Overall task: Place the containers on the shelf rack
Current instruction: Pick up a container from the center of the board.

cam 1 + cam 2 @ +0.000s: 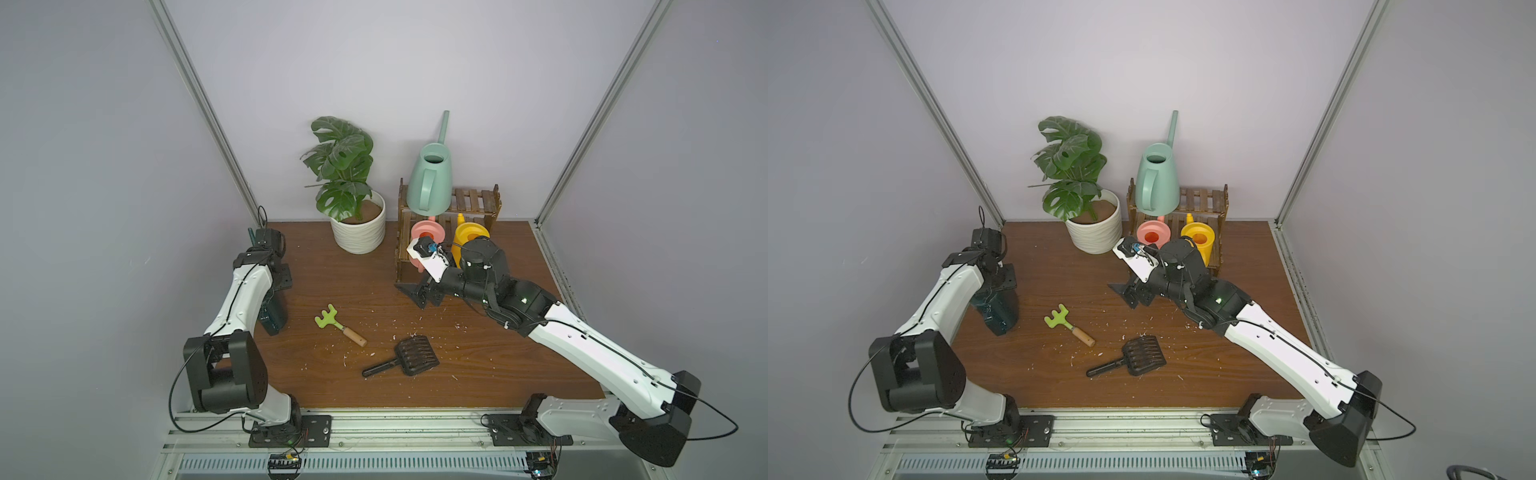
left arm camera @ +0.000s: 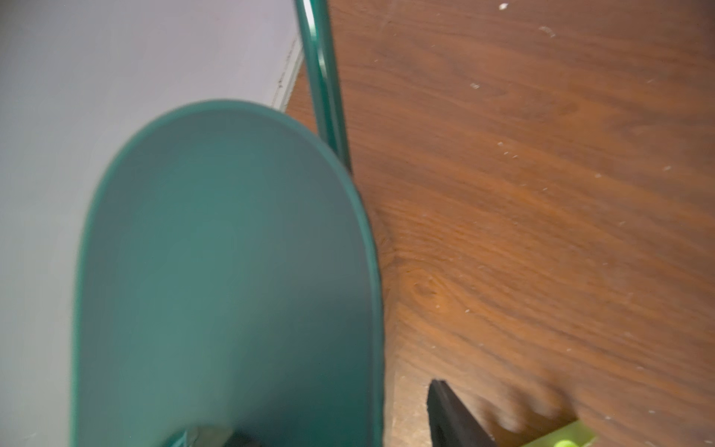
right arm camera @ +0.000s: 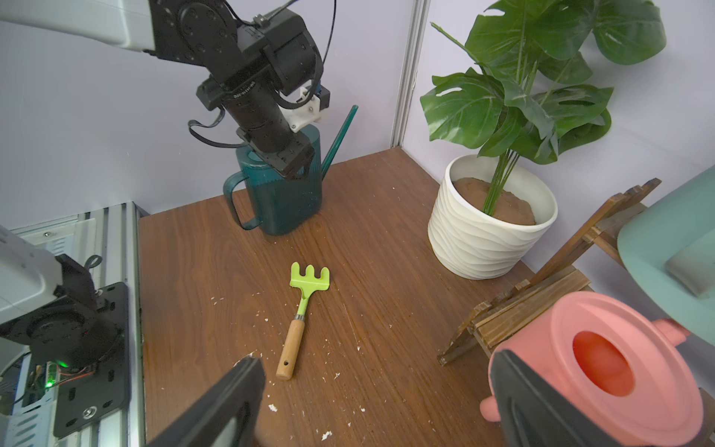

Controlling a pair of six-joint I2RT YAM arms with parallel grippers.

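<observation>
The brown surface carried the shelf rack right of centre in both top views, with the big green can on its upper step. The teal can stood upright at the left edge, well apart from the rack. The left hand sat at a slant at its rim; I cannot tell whether it was clamped on it. The right hand gaped apart beside the pink can, which shared the lower step with the yellow can.

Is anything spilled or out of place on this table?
Yes. Small white crumbs lie scattered over the wooden table, mostly around the black scoop and the green rake, like a spill. The dark teal watering can stands apart from the rack.
</observation>
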